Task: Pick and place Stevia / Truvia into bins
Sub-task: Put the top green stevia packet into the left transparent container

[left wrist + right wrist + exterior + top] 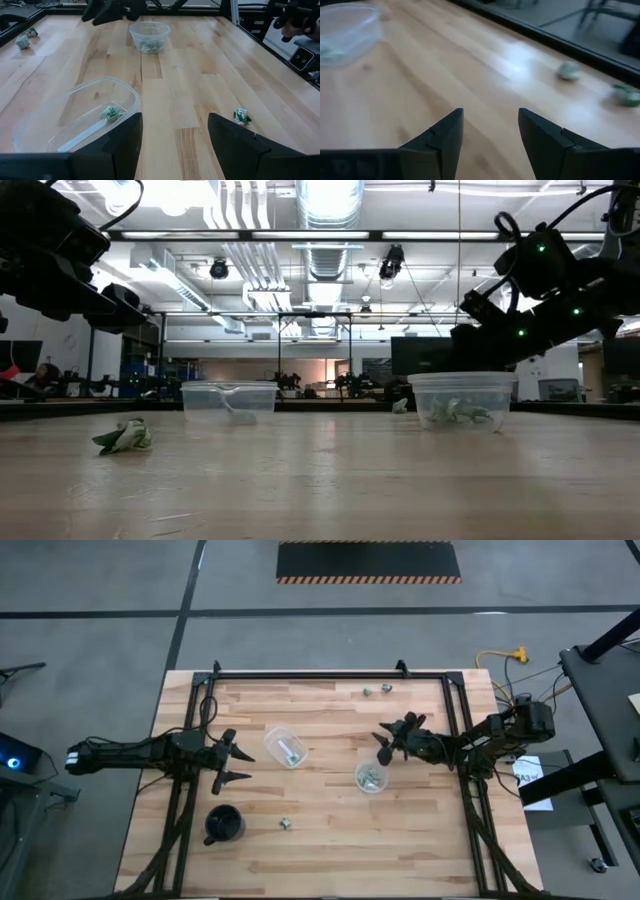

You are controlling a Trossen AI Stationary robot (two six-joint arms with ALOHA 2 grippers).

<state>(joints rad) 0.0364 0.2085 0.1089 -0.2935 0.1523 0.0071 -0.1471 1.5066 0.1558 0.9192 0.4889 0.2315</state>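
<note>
We see both sets of fingers spread, grasping nothing: the left gripper [236, 763] beside one bin [286, 747], the right gripper [384, 743] beside the other bin [371, 778]. A Stevia packet [285, 824] lies on the tabletop [330, 840].

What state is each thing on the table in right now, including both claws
Left claw: open, empty, beside the left bin.
Right claw: open, empty, near the right bin.
Left bin: upright, one packet inside.
Right bin: upright, several packets inside.
Loose packet: crumpled, lying on the table near the black cup.
Two far packets: loose by the table's far edge.
Black cup: upright; contents not visible.
</note>
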